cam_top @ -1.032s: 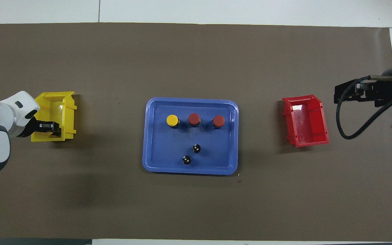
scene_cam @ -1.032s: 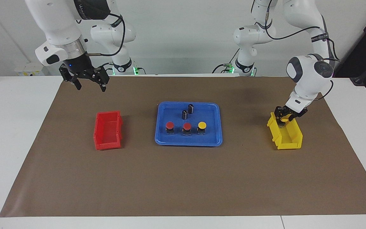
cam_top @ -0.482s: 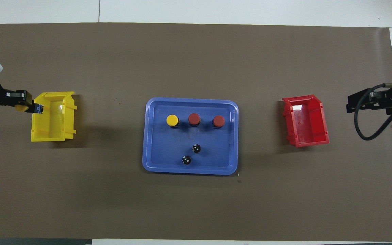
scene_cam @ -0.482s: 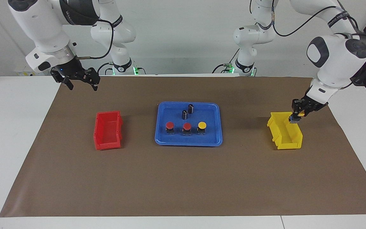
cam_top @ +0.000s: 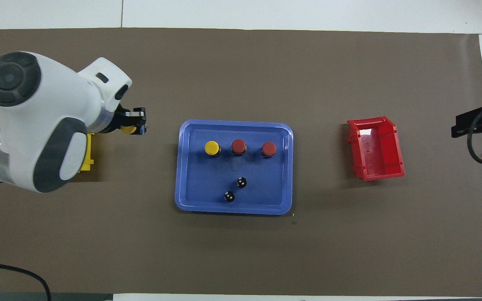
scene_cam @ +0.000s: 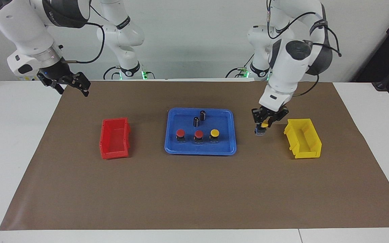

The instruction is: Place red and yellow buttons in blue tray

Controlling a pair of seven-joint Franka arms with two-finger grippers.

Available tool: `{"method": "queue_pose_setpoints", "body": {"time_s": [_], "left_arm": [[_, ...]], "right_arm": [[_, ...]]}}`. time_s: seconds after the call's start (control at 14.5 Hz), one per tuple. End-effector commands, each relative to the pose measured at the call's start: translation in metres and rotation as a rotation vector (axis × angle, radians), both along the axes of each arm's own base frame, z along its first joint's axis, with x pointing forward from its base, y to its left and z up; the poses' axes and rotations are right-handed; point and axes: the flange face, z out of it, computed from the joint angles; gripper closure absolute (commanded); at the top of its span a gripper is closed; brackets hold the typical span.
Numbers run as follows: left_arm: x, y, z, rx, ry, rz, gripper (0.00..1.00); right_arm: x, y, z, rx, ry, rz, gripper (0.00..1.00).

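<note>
Carrying the fourth and last button toward the blue tray (scene_cam: 171, 148) is the step in hand, by my reading.

Nearest the robots inside the tray stand two black capless cylinders (scene_cam: 199, 118). Farther from the robots in the same tray, three buttons sit upright in a row: a yellow-capped button (scene_cam: 214, 135) toward the left arm's end, then two red-capped buttons (scene_cam: 189, 135).

The left gripper (scene_cam: 261, 128) is clamped on a yellow-capped button (scene_cam: 264, 125), cap toward the gripper and dark base pointing down. It hangs over the brown mat between the tray and the yellow bin (scene_cam: 303, 138), clear of both.

The red bin (scene_cam: 114, 138) at the right arm's end appears empty.

The right gripper (scene_cam: 69, 84) waits with jaws wide over the mat's edge at its own end, holding nothing.

Next move, as judged: continue over the tray rim, lower onto bare tray floor beside the standing yellow button, away from the cylinders, and release upright.
</note>
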Motion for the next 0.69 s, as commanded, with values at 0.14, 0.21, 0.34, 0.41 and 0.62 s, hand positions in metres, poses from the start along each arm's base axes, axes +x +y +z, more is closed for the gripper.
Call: {"method": "queue_pose_setpoints", "body": {"time_s": [0.14, 0.21, 0.34, 0.41, 0.62], "left_arm": [[-0.015, -0.040, -0.045, -0.038, -0.004, 0.006, 0.99], [-0.023, -0.046, -0.054, -0.030, 0.009, -0.009, 0.99], [-0.038, -0.056, -0.075, -0.025, 0.019, -0.035, 0.99], [-0.043, -0.054, -0.081, -0.022, 0.023, -0.038, 0.99], [-0.050, -0.052, -0.090, -0.012, 0.039, -0.044, 0.99]], "right_arm": [[-0.007, 0.010, 0.002, 0.008, 0.004, 0.034, 0.00], [-0.006, 0.010, 0.002, 0.006, 0.001, 0.034, 0.00], [-0.005, 0.010, 0.003, -0.002, -0.006, 0.038, 0.00], [-0.005, 0.011, 0.003, -0.002, -0.005, 0.038, 0.00], [-0.006, 0.010, 0.003, -0.001, -0.002, 0.030, 0.00]]}}
